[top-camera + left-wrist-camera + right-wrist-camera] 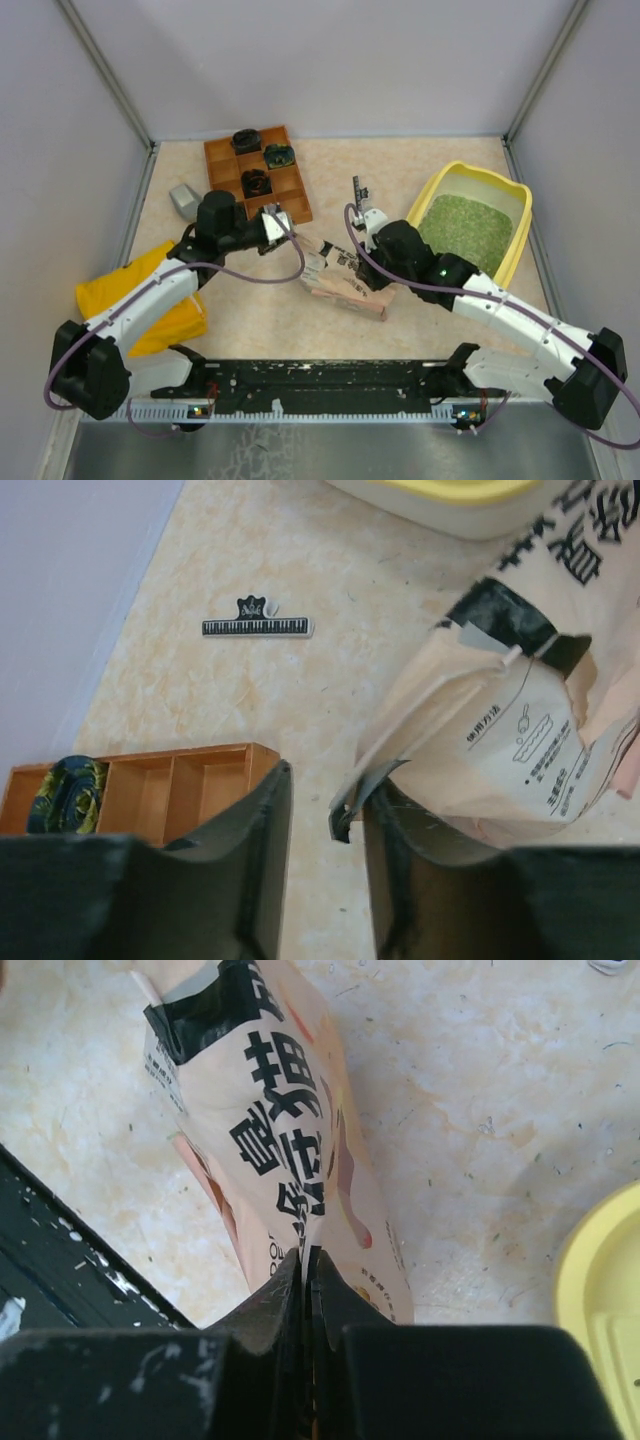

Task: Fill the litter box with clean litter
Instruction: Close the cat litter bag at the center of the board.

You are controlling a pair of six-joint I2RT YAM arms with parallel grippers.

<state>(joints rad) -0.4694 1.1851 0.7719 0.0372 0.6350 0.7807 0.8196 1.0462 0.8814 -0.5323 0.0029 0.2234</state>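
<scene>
The right jaws are clenched on the pouch (290,1140), its thin edge pinched between the two fingertips so that hardly a slit shows. The pouch is pale pink with bold black characters. It runs straight ahead of these jaws, and its black-banded end is farthest from them. Just left of them lies a black rail (70,1280) flecked with white. To their right, near but apart, curves the yellow rim of the litter box (600,1290) on the speckled tabletop (480,1110).

The left jaws stand parted and grip nothing, with a clear gap between the fingers. A torn grey corner of the pouch sits just ahead of that gap, by the right-hand finger; I cannot tell whether it touches. Ahead and left of these jaws is a brown wooden tray (170,780) with a dark patterned round thing (65,790) in one of its compartments. Farther ahead a clip (258,625) printed like a piano keyboard lies flat.

From above, the litter box lies beyond the right jaws and to their right. The clean litter (465,228) lies inside it as a green grainy layer over much of the floor. A grey scoop (183,198) sits left of the left jaws, beside the wooden tray. A yellow cloth bag (140,300) lies well behind them.
</scene>
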